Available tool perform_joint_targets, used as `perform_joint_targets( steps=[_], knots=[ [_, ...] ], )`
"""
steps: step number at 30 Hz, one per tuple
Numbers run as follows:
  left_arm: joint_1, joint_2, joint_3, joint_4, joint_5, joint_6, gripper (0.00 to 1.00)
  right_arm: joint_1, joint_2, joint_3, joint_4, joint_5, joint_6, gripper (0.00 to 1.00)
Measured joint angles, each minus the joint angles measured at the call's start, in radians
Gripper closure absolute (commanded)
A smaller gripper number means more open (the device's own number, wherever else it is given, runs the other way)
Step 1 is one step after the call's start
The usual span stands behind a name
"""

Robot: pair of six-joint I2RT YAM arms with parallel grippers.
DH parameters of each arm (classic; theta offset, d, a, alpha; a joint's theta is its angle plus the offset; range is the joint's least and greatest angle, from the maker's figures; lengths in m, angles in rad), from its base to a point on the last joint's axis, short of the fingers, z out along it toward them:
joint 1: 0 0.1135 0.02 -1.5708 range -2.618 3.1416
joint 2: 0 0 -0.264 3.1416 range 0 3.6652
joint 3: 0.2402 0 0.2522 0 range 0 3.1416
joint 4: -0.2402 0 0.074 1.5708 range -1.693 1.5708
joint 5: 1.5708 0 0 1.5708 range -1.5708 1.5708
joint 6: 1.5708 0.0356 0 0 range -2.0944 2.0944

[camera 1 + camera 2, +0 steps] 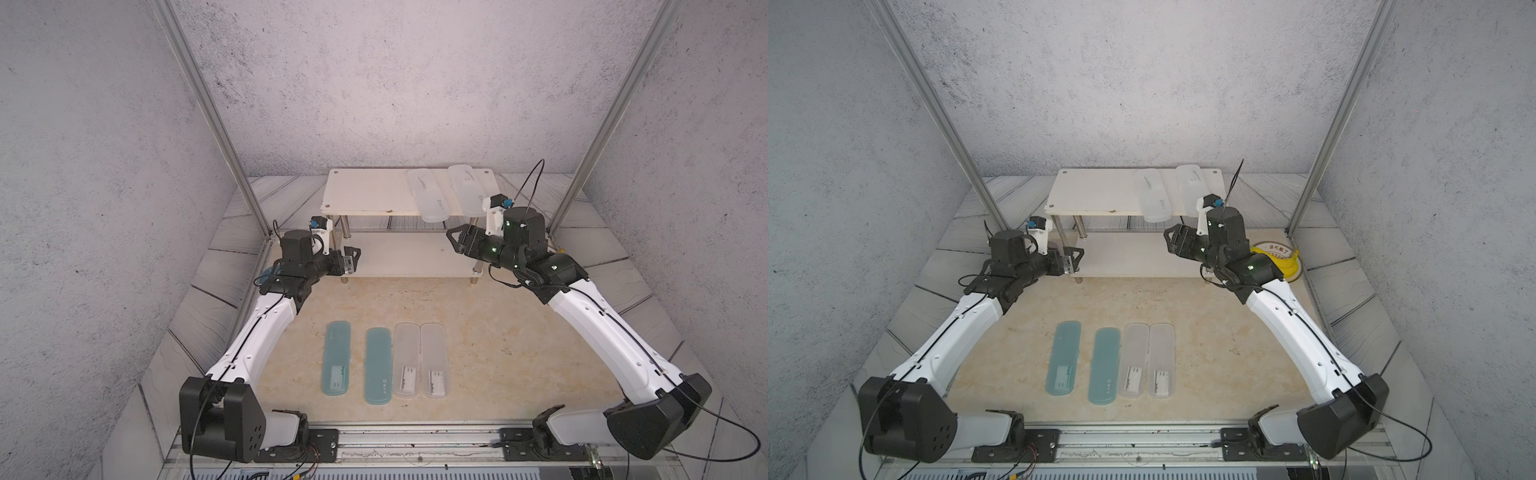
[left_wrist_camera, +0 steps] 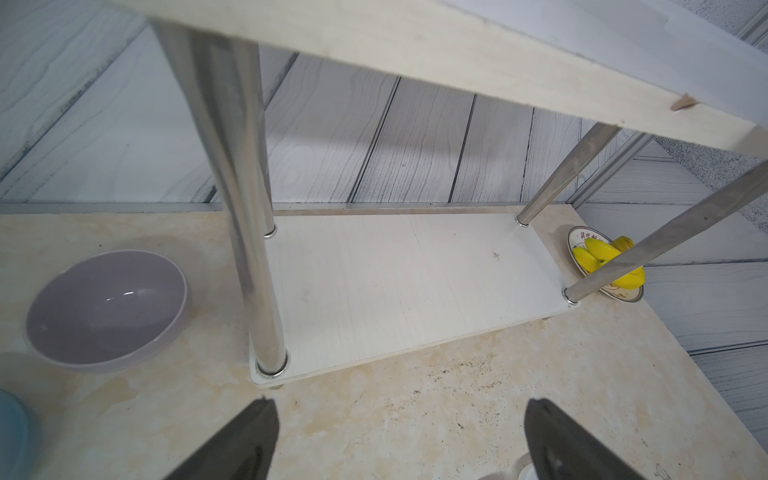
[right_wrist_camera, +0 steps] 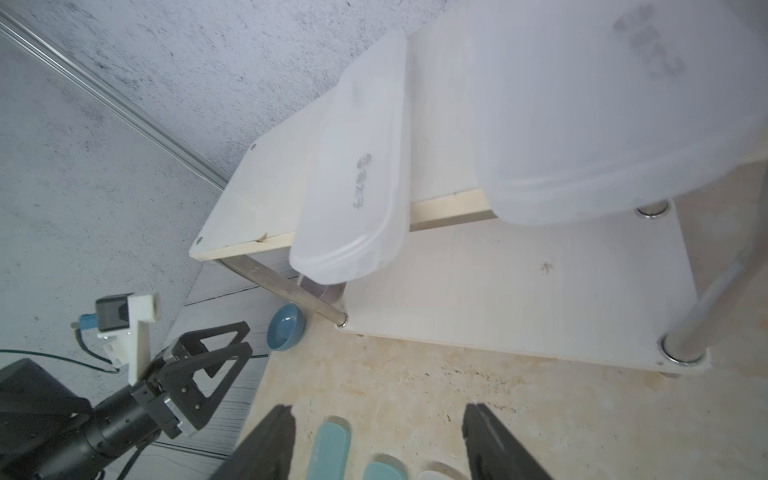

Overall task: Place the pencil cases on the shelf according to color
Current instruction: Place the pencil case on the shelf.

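Note:
Two teal pencil cases and two frosted clear ones lie side by side on the table's front half. Two more clear cases rest on the shelf's top board, at its right, overhanging the front edge. The lower board is bare. My left gripper hovers open by the shelf's front left leg, holding nothing. By the front right corner my right gripper is open too, with nothing between its fingers.
A lilac bowl and a blue bowl sit left of the shelf. A plate with yellow bananas stands to its right. Metal frame posts rise at both back corners.

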Motion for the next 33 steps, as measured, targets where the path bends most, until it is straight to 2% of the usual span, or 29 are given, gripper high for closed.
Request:
perform_joint_targets(
  steps=[10,21,33],
  knots=[
    [-0.006,-0.022,0.0,0.0,0.005,-0.008,0.01,0.013,0.107,0.052,0.07,-0.023,0.064,0.32],
    [-0.028,-0.028,0.0,-0.008,0.011,-0.008,0.01,0.046,0.221,0.171,0.095,-0.033,0.074,0.33],
    [-0.034,-0.04,0.0,-0.016,0.006,-0.001,0.01,0.087,0.268,0.206,0.097,-0.031,0.072,0.33]
  ],
)
